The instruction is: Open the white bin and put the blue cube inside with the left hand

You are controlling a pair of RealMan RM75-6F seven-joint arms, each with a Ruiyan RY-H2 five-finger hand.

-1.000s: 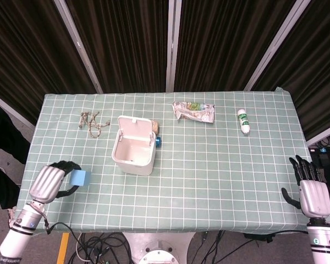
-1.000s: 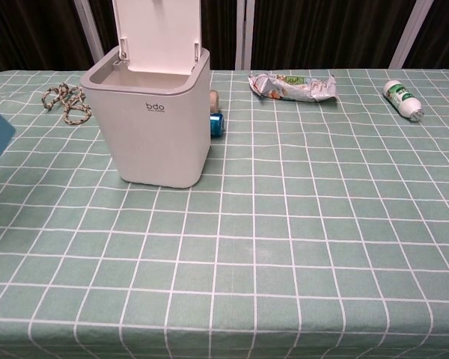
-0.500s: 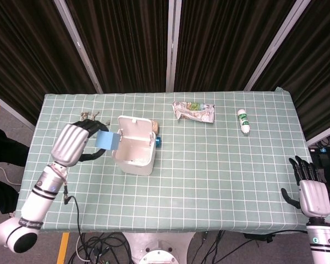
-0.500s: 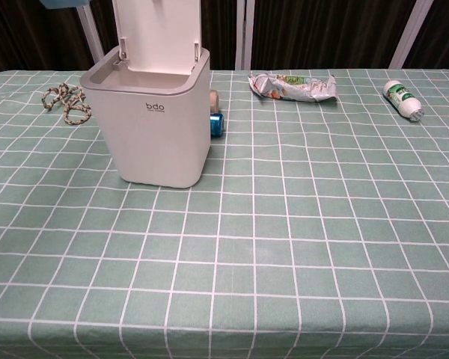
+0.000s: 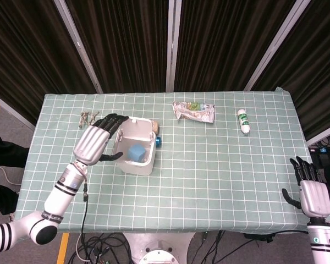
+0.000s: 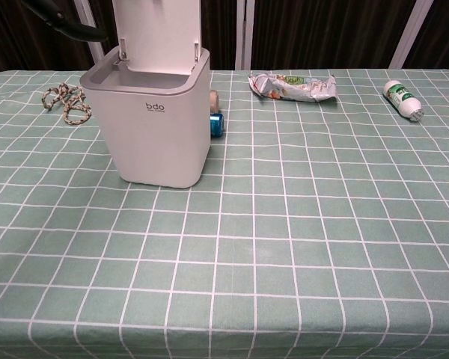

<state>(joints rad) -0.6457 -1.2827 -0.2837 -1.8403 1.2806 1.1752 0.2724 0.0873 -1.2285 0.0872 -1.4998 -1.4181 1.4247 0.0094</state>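
Observation:
The white bin [image 5: 121,159] [image 6: 153,127] stands left of the table's middle with its lid [image 6: 157,34] swung up at the back. The blue cube [image 5: 136,152] lies inside it, seen from above in the head view; the chest view hides it behind the bin wall. My left hand [image 5: 96,141] hovers just over the bin's left rim, fingers spread and holding nothing; only a dark fingertip [image 6: 60,19] shows in the chest view. My right hand [image 5: 309,190] hangs open off the table's near right corner.
A tangle of rope [image 5: 89,121] [image 6: 66,102] lies behind-left of the bin. A small blue and tan item [image 5: 157,137] [image 6: 215,120] sits against the bin's right side. A crumpled snack bag [image 5: 193,111] and a small white bottle [image 5: 243,121] lie toward the far right.
My left hand carried the blue cube from the near left of the table up over the bin and let it go; the cube now lies inside and the fingers have spread. The right hand is still.

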